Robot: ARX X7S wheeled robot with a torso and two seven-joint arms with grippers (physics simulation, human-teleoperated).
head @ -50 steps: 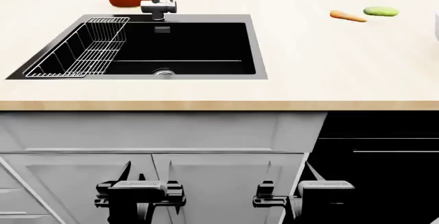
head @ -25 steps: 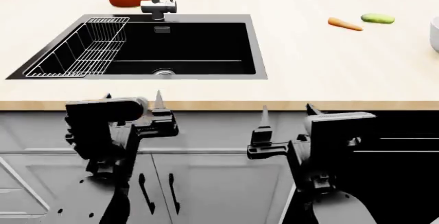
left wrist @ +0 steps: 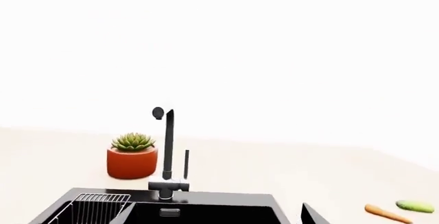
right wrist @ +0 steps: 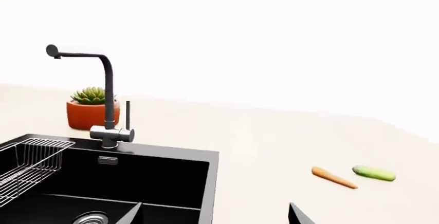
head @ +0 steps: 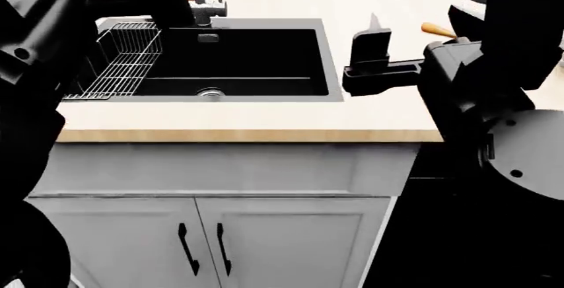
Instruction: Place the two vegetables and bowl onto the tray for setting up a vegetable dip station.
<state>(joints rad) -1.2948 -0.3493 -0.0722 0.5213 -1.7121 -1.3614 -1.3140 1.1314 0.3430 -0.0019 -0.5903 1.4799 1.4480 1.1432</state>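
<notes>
The orange carrot [right wrist: 334,177] and the light green cucumber [right wrist: 373,173] lie side by side on the beige counter, right of the sink. Both also show in the left wrist view, the carrot [left wrist: 384,212] and the cucumber [left wrist: 415,206]. In the head view only the carrot's end [head: 435,30] shows behind my right arm. My right gripper [right wrist: 215,216] is open and empty, above the sink's right edge [head: 374,36], well short of the carrot. My left gripper [left wrist: 216,219] is open and empty over the sink's near side. The bowl and the tray are out of view.
A black sink [head: 328,57] holds a wire rack [head: 123,57]. A dark faucet [right wrist: 106,90] and a terracotta plant pot [right wrist: 88,112] stand behind it. My left arm [head: 44,30] covers the head view's left. White cabinet doors [head: 264,235] lie below the counter.
Both arms have risen from in front of the cabinet to above the counter. The right arm now hides the cucumber in the head view. Both grippers stay open.
</notes>
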